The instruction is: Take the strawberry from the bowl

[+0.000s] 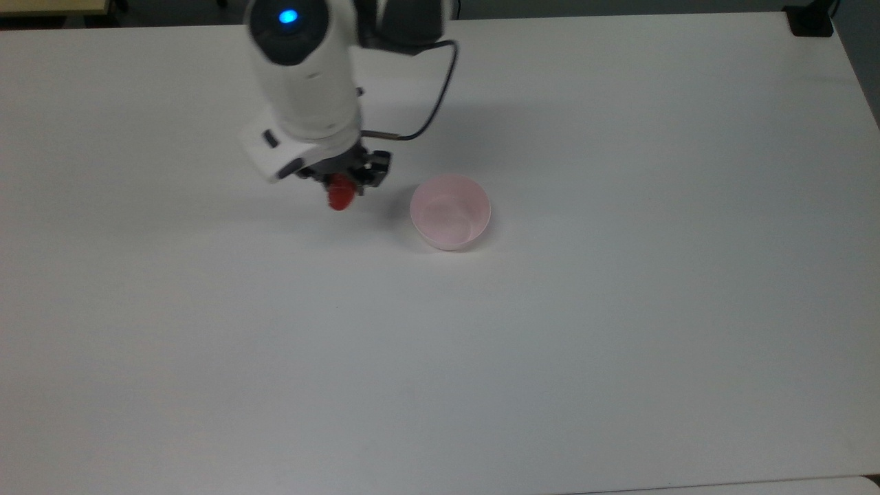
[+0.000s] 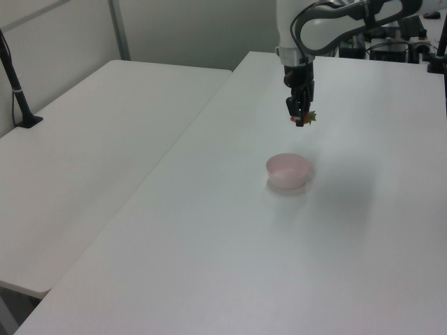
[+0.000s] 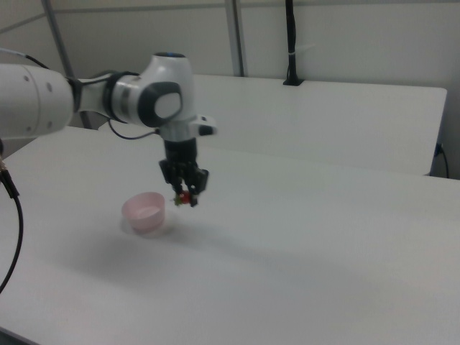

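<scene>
Bowl (image 1: 450, 212) sits bare; strawberry (image 1: 339, 197) held aloft in jaws

A lab: bare white tables (image 2: 105, 139), pale partition walls (image 3: 345, 36), a bench-mounted robot arm (image 3: 108, 100).

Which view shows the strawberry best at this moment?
The top view: the strawberry hangs red below the tool, against the white table, clear of the bowl. In the left view and the right view it is a small speck between the fingers.
</scene>
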